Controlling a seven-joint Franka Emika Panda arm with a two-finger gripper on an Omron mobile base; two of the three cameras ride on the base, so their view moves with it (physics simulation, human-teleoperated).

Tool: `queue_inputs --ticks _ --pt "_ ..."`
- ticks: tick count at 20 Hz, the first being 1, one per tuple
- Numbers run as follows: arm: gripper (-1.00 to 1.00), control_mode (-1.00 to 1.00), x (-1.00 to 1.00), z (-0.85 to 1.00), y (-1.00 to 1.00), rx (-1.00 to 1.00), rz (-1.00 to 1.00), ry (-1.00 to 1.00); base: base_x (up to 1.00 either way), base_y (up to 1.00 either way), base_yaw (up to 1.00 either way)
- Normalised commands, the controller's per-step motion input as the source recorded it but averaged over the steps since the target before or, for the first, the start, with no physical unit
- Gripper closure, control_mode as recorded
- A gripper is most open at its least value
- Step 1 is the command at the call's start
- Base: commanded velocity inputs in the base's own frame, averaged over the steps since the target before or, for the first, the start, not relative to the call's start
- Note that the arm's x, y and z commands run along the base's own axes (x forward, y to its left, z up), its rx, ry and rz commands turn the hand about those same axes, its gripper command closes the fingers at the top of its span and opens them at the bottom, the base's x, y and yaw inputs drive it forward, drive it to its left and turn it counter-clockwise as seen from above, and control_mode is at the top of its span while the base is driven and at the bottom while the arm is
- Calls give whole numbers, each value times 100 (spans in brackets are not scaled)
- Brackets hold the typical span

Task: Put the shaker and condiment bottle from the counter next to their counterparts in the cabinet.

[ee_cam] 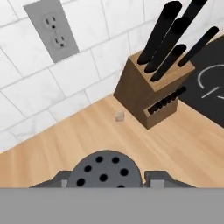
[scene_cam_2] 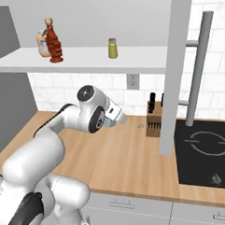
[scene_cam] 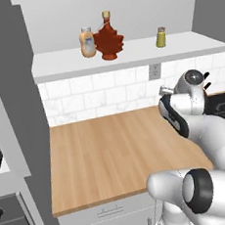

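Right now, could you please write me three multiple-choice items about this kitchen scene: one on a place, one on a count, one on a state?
1. Where does the condiment bottle stand?
A. on the counter
B. on the cabinet, beside the orange bottle
C. on the stove

2. How many things stand on the cabinet?
A. one
B. five
C. three

3. What is the gripper doing?
A. gripping the shaker
B. open and empty
C. gripping a knife

Answers: 1 B, it stands right by the orange bottle; 2 C, two bottles plus the yellow-olive shaker; 3 A, the holed grey cap sits between the finger tips.
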Motion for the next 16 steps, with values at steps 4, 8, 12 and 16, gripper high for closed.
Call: queue_inputs --ticks 4,8,12,16 --pt "100 -100 0 56 0 -6 0 -23 0 0 0" --pt "100 -100 0 69 0 0 0 -12 0 0 0" --pt "100 -100 1 80 0 0 0 -2 0 0 0" --pt "100 -100 6 69 0 0 0 0 0 0 0"
